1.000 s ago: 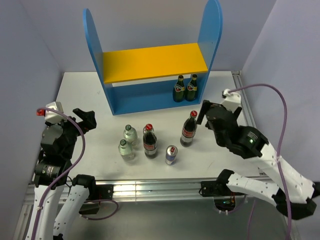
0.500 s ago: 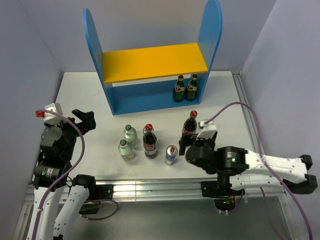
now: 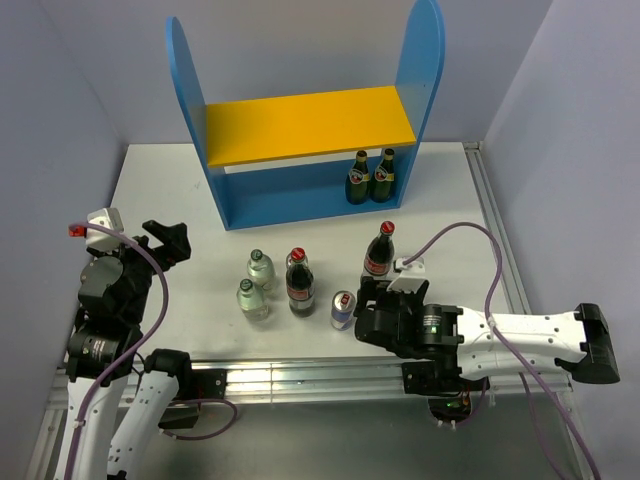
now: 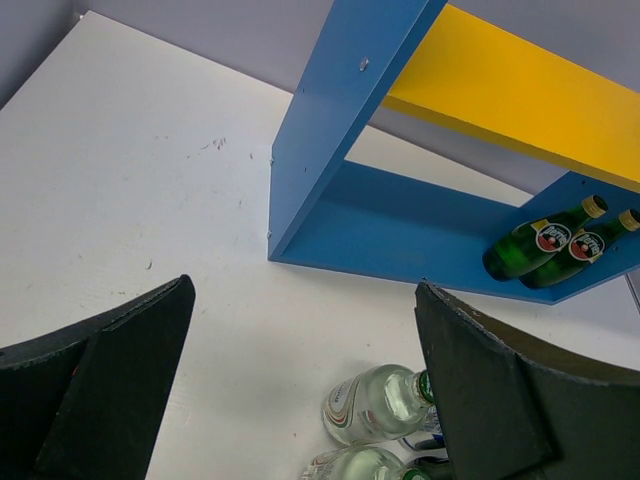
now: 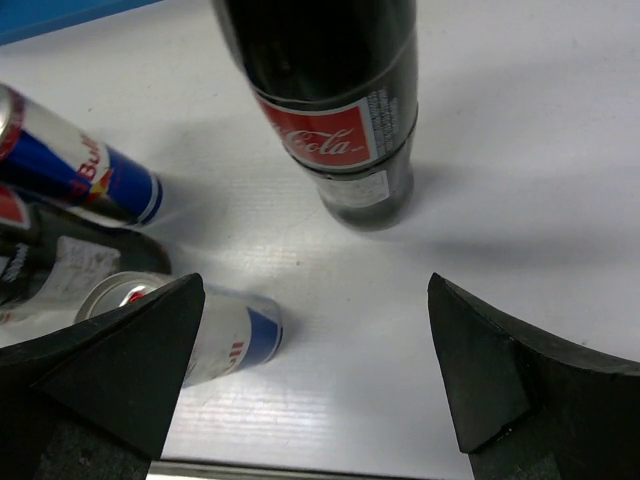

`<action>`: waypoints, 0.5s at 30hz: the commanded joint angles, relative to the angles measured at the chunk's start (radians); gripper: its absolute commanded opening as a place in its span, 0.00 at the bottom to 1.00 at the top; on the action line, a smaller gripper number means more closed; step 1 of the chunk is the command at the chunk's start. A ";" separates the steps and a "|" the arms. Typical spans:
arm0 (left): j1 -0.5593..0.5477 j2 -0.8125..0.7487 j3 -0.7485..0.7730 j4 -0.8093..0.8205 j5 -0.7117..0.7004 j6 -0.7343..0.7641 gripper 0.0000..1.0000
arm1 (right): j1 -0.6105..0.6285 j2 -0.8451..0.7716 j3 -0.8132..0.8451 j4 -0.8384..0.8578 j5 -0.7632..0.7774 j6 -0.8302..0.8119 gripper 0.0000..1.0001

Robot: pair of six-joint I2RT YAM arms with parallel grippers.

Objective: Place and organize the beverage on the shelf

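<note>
Now I am holding my right jaws spread wide and low, facing the right cola bottle [image 5: 340, 120] so it fits between; my left jaws are idling, spread.

shelf [image 3: 300, 128]: blue, yellow upper board, upright at back
green bottles [image 3: 358, 178]: two, lower level, right end
cola bottles [image 3: 300, 282]: two, upright before shelf
clear bottles [image 3: 260, 268]: two, left of colas
can [image 3: 343, 310]: upright, between colas

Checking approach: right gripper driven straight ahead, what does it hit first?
Probably the cola bottle, upright and centred ahead of the open right gripper; the cans lie left of that line.
</note>
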 commanded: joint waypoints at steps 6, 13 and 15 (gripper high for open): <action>-0.003 -0.020 -0.005 0.038 0.013 0.021 0.99 | -0.133 -0.001 -0.119 0.289 0.078 -0.097 1.00; -0.003 -0.035 -0.008 0.044 0.024 0.033 0.99 | -0.248 -0.017 -0.174 0.561 0.027 -0.333 1.00; -0.003 -0.037 -0.010 0.044 0.026 0.038 0.99 | -0.268 0.002 -0.185 0.642 0.026 -0.386 1.00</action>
